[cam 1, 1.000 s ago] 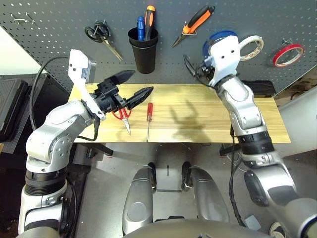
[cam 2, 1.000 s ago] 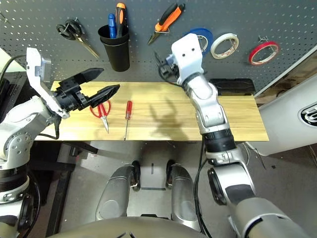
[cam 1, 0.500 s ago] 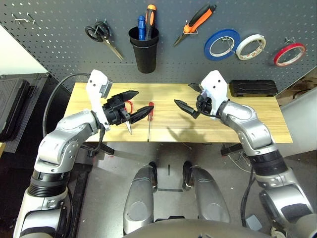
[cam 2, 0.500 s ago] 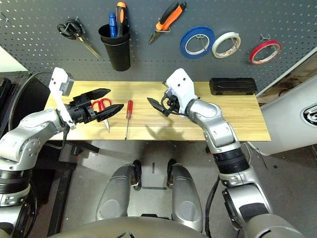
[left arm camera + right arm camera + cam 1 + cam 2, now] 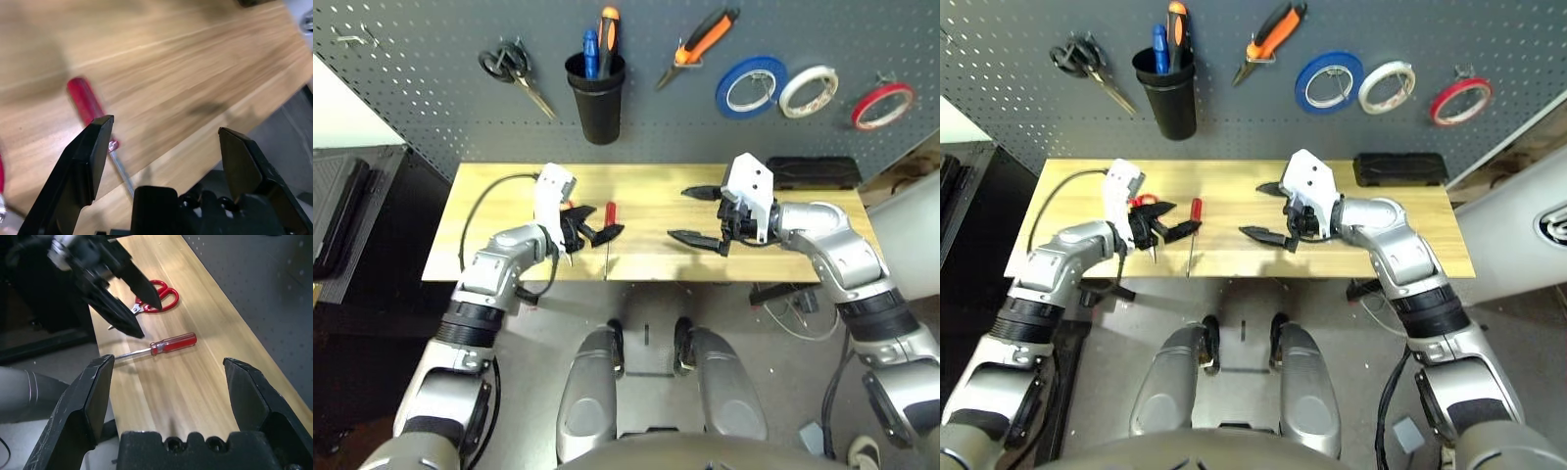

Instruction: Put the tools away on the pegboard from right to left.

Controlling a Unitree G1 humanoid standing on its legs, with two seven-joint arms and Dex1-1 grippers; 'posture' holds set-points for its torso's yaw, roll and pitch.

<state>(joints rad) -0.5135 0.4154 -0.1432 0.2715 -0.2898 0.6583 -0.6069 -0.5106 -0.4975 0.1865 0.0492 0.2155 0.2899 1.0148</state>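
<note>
On the pegboard (image 5: pixel 431 88) hang the red tape ring (image 5: pixel 881 105) at the far right and the orange-and-black pliers (image 5: pixel 700 44). The red-handled screwdriver (image 5: pixel 609 217) lies on the wooden table (image 5: pixel 773 264) near its front edge. The red-handled scissors (image 5: pixel 159 296) lie just left of it, partly hidden behind my left gripper (image 5: pixel 602 227). That gripper hovers open right over the screwdriver handle (image 5: pixel 85 100). My right gripper (image 5: pixel 678 213) stands open over the table's middle, to the right of the screwdriver, holding nothing.
Black-handled scissors (image 5: pixel 514 73), a black cup (image 5: pixel 597 98) with two screwdrivers, a blue tape roll (image 5: pixel 751 85) and a white tape roll (image 5: pixel 806 90) also hang on the board. A black box (image 5: pixel 813 173) lies at the table's back right.
My right gripper has dropped from the pegboard but is still well above the table. My left gripper has moved straight down above the screwdriver's spot. The tools have not moved.
</note>
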